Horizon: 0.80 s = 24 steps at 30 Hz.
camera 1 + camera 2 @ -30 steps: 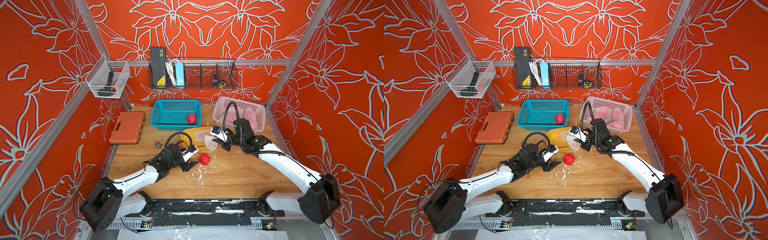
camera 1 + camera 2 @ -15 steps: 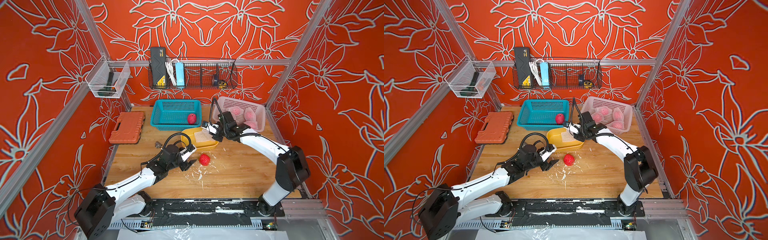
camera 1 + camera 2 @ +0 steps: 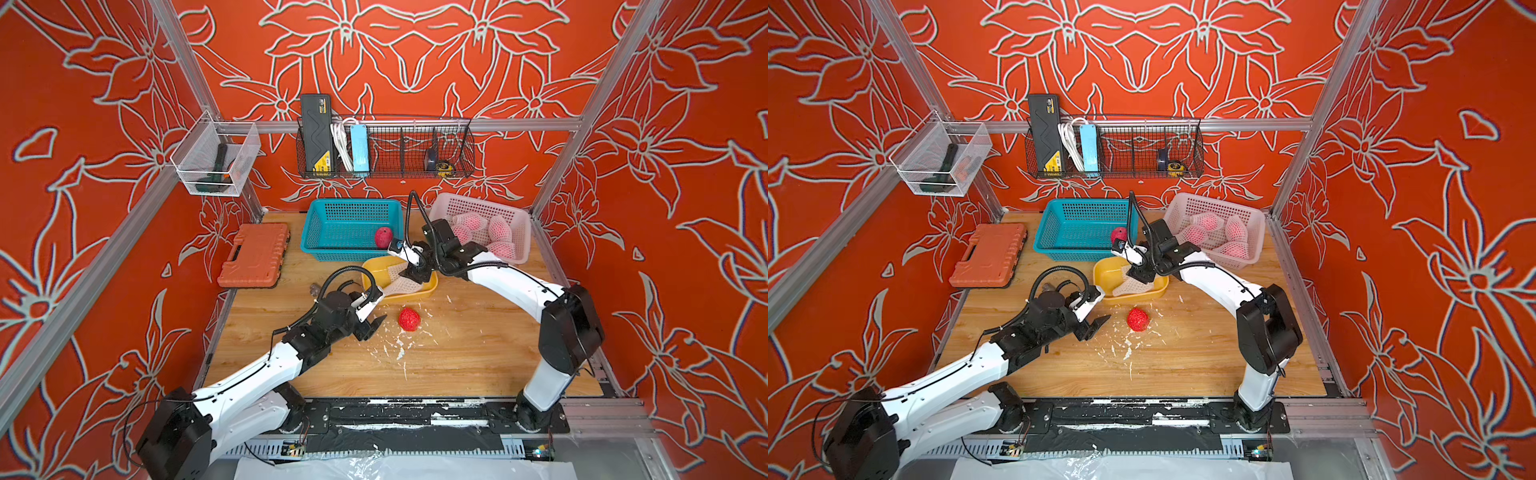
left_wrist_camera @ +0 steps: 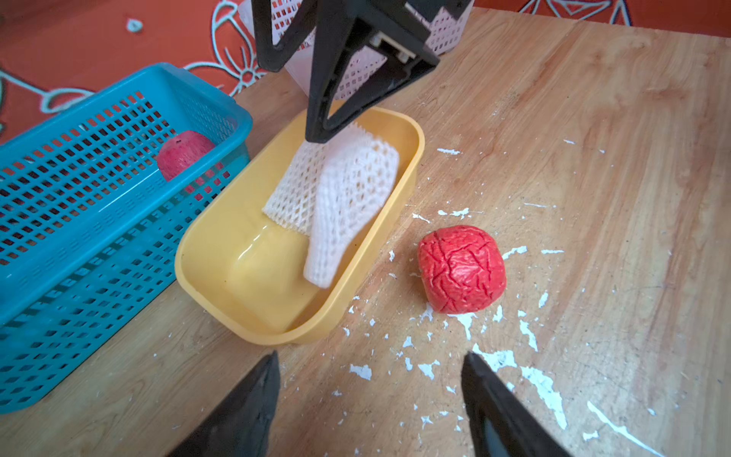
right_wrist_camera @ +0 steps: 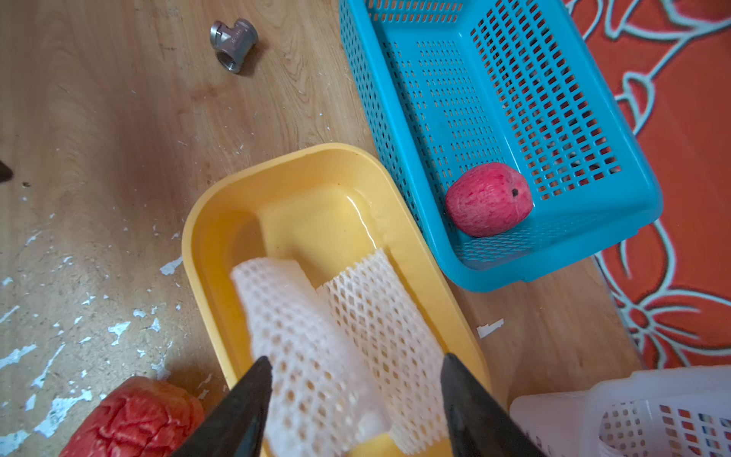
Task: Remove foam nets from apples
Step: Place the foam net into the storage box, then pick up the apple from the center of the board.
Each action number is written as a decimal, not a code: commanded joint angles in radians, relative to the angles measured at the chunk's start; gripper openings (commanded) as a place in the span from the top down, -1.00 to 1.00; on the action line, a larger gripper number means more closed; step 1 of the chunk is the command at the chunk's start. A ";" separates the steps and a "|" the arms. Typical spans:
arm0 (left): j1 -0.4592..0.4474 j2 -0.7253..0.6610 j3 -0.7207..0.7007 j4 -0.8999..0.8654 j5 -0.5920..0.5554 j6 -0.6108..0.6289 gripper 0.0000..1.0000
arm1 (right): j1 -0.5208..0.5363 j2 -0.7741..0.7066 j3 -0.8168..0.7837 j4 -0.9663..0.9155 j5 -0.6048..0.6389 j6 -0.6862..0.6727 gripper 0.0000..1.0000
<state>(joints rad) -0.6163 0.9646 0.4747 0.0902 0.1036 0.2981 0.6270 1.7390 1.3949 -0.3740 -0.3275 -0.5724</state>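
Foam nets (image 4: 348,186): two lying in the yellow tub (image 5: 205,237) near the middle of the desk (image 3: 478,365), one draped across the other and leaning up the tub's wall. Four more on apples (image 3: 498,226) in the pink basket (image 3: 478,203) at the back right corner. Right pincer (image 5: 356,358) wide apart over the tub, gripping nothing, tips straddling the top net. Left pincer (image 4: 370,356) also spread and empty, near the bare apple (image 4: 461,269) on the desk, not touching it. Second bare apple (image 5: 488,198) in the blue basket (image 5: 455,99) by the back edge. Likely trouble: mesh catching on a right tip while lifting away, dragging the net over the rim. Also nudging the loose round apple, sending it rolling toward the front edge. Cracked skin, probably soft; easy to crush with a hard squeeze.
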 commanded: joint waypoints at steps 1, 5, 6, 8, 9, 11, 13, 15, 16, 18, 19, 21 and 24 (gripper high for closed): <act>-0.005 -0.008 0.018 -0.015 0.051 0.009 -0.56 | 0.001 -0.073 0.010 -0.050 -0.035 0.036 -0.47; -0.009 0.061 0.036 0.008 0.162 0.019 -0.67 | -0.005 -0.162 -0.019 -0.062 0.032 0.067 -0.60; -0.016 0.083 0.043 0.016 0.180 0.027 -0.69 | -0.014 -0.191 -0.032 -0.064 0.060 0.079 -0.65; -0.034 0.128 0.060 0.033 0.193 0.042 -0.70 | -0.036 -0.245 -0.061 -0.070 0.095 0.098 -0.70; -0.043 0.156 0.072 0.041 0.200 0.050 -0.71 | -0.052 -0.273 -0.083 -0.070 0.110 0.112 -0.74; -0.054 0.214 0.095 0.058 0.214 0.063 -0.71 | -0.082 -0.335 -0.129 -0.067 0.127 0.142 -0.81; -0.075 0.283 0.126 0.060 0.220 0.086 -0.71 | -0.128 -0.391 -0.183 -0.064 0.131 0.180 -0.84; -0.089 0.346 0.158 0.060 0.227 0.095 -0.71 | -0.166 -0.436 -0.232 -0.066 0.127 0.206 -0.85; -0.091 0.376 0.175 0.061 0.230 0.091 -0.71 | -0.181 -0.461 -0.259 -0.067 0.130 0.215 -0.85; -0.092 0.425 0.202 0.056 0.236 0.076 -0.71 | -0.202 -0.502 -0.300 -0.067 0.144 0.226 -0.87; -0.094 0.448 0.214 0.053 0.236 0.066 -0.72 | -0.210 -0.522 -0.323 -0.066 0.150 0.227 -0.90; -0.094 0.495 0.242 0.036 0.228 0.051 -0.72 | -0.219 -0.552 -0.359 -0.058 0.162 0.226 -0.94; -0.095 0.561 0.290 0.012 0.213 0.025 -0.72 | -0.230 -0.574 -0.390 -0.050 0.171 0.223 -0.97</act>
<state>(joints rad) -0.7071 1.4872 0.7254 0.1204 0.3130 0.3431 0.4057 1.1934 1.0229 -0.4309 -0.1829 -0.3656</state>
